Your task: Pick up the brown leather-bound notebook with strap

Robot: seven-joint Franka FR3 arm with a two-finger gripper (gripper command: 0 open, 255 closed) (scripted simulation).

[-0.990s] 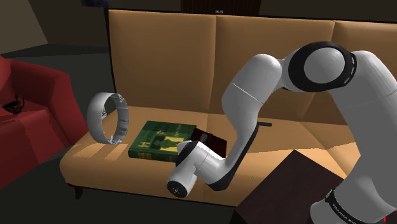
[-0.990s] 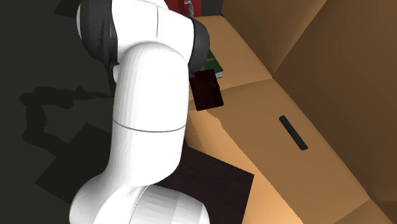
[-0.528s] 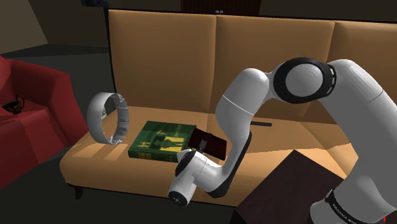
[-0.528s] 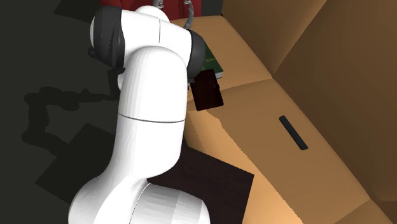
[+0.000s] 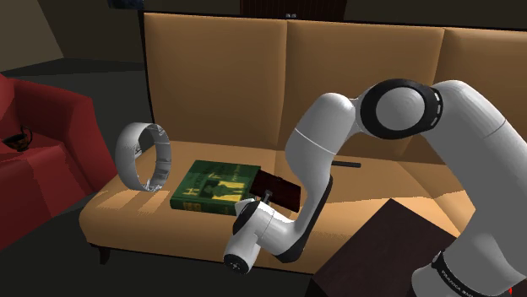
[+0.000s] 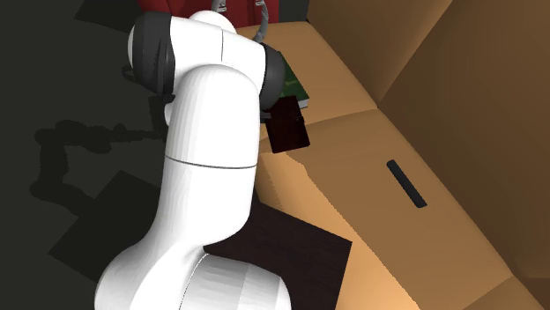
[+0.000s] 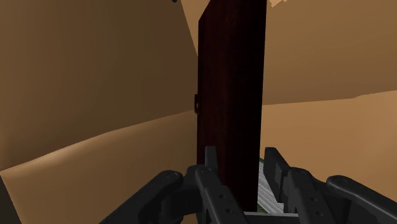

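Now pinching the notebook point(image 7: 230, 76) by one edge with the hand point(image 7: 241, 154); probably stiff and light, maybe slippery, so better gripped across both covers.

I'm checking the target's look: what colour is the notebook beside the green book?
The notebook is very dark reddish brown, clearest in the wrist view.

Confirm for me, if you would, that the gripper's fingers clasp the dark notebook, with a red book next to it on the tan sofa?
Not quite: the book is green, not red, as the shoulder view shows. The rest holds: the gripper clasps the dark notebook, on the tan sofa.
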